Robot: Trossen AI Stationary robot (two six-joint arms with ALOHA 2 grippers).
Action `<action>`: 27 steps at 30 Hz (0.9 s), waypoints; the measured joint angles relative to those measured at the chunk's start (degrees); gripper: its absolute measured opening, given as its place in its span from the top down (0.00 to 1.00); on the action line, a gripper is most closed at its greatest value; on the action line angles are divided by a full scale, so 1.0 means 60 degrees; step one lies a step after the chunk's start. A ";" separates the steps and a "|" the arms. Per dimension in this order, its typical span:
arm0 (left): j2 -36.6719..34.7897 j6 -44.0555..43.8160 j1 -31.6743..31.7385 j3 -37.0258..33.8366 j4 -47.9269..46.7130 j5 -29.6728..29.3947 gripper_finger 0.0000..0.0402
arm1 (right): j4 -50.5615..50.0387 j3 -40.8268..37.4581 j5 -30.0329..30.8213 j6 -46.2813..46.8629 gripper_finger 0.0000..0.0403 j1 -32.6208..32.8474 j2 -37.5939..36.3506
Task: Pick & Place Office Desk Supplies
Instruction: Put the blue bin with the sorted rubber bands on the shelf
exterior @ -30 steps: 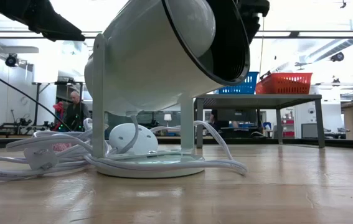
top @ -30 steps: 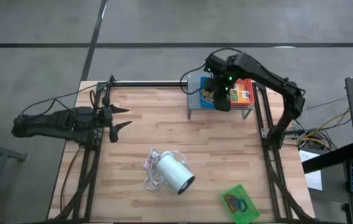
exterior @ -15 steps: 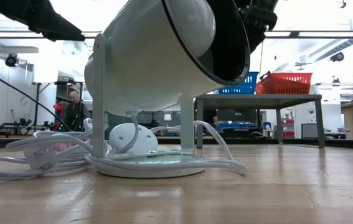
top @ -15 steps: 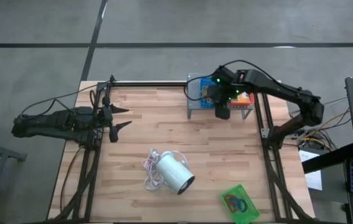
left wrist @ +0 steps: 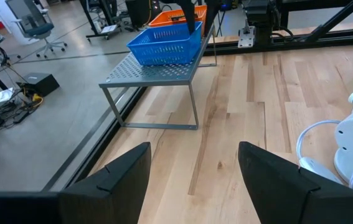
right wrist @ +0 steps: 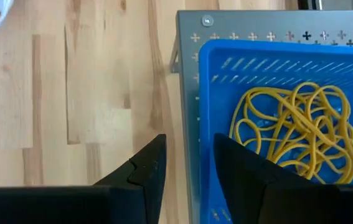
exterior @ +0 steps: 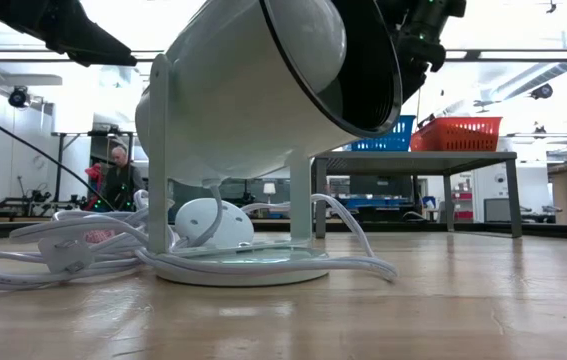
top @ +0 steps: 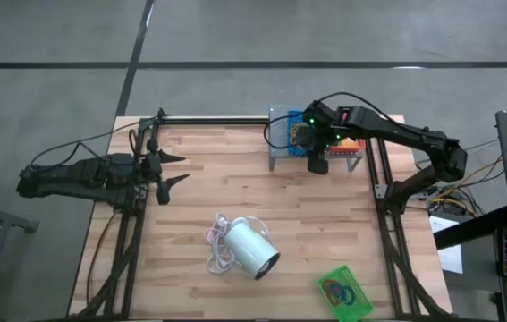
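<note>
A blue tray [right wrist: 276,124] holding yellow rubber bands [right wrist: 297,130] sits on the grey stand [top: 280,154] at the table's far edge. A red tray [top: 352,134] with yellow-orange boxes sits beside it. My right gripper [right wrist: 188,168] is open above the blue tray's near wall, one finger over the tray and one outside it, also seen from above as right gripper [top: 316,159]. A green tray [top: 346,293] with red and blue loops lies near the table's near right corner. My left gripper [top: 169,170] waits open by the left edge.
The big white cylinder [top: 250,249] with its white cord [top: 217,240] lies in the table's near middle and fills the low view as cylinder [exterior: 263,90]. The left wrist view shows the blue tray [left wrist: 167,43] on the stand across bare wood.
My right arm has come down and stretched out lower over the stand, bringing its gripper a little toward the near edge, onto the blue tray's near side. The trays have kept still.
</note>
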 joint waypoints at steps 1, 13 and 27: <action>0.0001 0.0000 0.0002 0.0000 0.0002 0.0000 0.39 | -0.0014 0.0000 0.0040 -0.0010 0.69 0.0000 -0.0001; 0.0000 0.0000 0.0000 0.0002 0.0002 0.0000 0.39 | -0.0628 0.0000 0.0779 -0.0683 0.93 0.0000 -0.0062; 0.0002 0.0000 -0.0001 0.0000 -0.0001 0.0000 0.39 | -0.1132 0.0004 0.1602 -0.0616 0.96 -0.0103 -0.0197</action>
